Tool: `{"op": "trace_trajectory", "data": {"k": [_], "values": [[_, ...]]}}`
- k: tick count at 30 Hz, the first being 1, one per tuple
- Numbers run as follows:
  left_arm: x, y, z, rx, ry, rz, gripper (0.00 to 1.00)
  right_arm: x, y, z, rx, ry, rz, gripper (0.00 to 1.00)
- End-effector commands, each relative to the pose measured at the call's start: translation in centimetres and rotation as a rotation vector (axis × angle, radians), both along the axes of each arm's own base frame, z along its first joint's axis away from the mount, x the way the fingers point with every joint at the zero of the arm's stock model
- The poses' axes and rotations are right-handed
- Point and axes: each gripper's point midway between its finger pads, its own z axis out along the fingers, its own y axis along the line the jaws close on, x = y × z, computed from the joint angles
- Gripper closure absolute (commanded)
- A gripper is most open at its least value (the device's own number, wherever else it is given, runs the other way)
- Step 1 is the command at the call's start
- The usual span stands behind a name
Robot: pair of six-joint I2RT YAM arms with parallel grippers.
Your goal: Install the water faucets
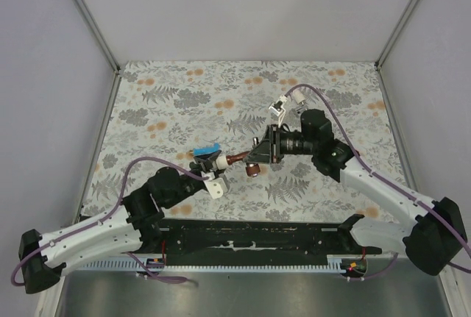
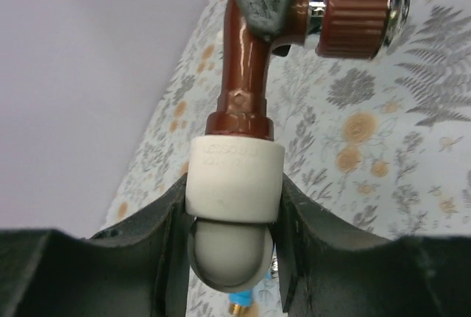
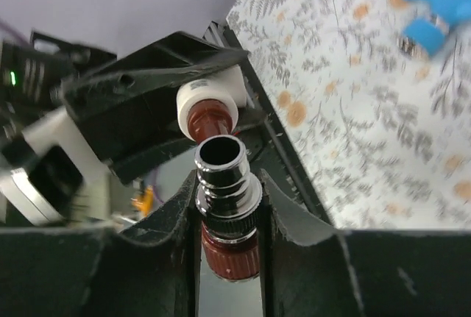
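The reddish-brown faucet (image 1: pixel 237 159) hangs above the mat between both grippers. My left gripper (image 1: pixel 209 176) is shut on the white pipe fitting (image 2: pixel 234 181), and the faucet's brown stem (image 2: pixel 243 67) enters the fitting's top. My right gripper (image 1: pixel 256 155) is shut on the faucet's chrome spout and ribbed brown collar (image 3: pixel 228 192). The white fitting (image 3: pixel 210 100) shows just beyond the spout in the right wrist view. The ribbed collar (image 2: pixel 357 8) also shows top right in the left wrist view. A blue faucet (image 1: pixel 208 149) lies on the mat just behind the left gripper. A white-silver faucet (image 1: pixel 280 107) lies farther back.
The floral mat (image 1: pixel 169 104) covers the table between grey walls. A black rail (image 1: pixel 257 240) runs along the near edge between the arm bases. The blue faucet (image 3: pixel 434 15) lies on the mat at the right wrist view's top right.
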Motion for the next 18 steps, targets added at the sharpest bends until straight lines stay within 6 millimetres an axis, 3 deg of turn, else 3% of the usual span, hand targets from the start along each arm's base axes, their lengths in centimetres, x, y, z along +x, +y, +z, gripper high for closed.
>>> {"op": "trace_trajectory", "data": {"k": [1, 5, 9, 14, 16, 17, 18], "values": [[2.0, 1.4, -0.1, 0.190, -0.313, 0.148, 0.98, 3.9, 0.7, -0.8, -0.047, 0.481, -0.311, 1.00], [1.8, 1.7, -0.3, 0.255, -0.426, 0.183, 0.98, 4.2, 1.3, -3.4, -0.032, 0.645, -0.341, 0.92], [1.2, 1.3, -0.4, 0.210, -0.382, 0.148, 0.98, 4.5, 1.1, -3.9, -0.042, 0.612, -0.351, 0.77], [0.4, 0.7, -0.1, 0.125, -0.269, 0.117, 0.98, 5.3, -1.2, -2.2, -0.055, 0.418, -0.401, 0.47], [0.2, 0.4, 0.3, 0.079, -0.209, 0.109, 0.98, 5.5, -2.4, -0.8, -0.067, 0.261, -0.414, 0.25], [0.0, 0.2, 0.4, 0.066, -0.178, 0.093, 0.98, 5.4, -3.1, 0.0, -0.084, 0.164, -0.417, 0.02], [-0.1, 0.1, 0.5, 0.056, -0.152, 0.086, 0.98, 5.5, -4.0, 0.9, -0.100, 0.072, -0.437, 0.02]]}}
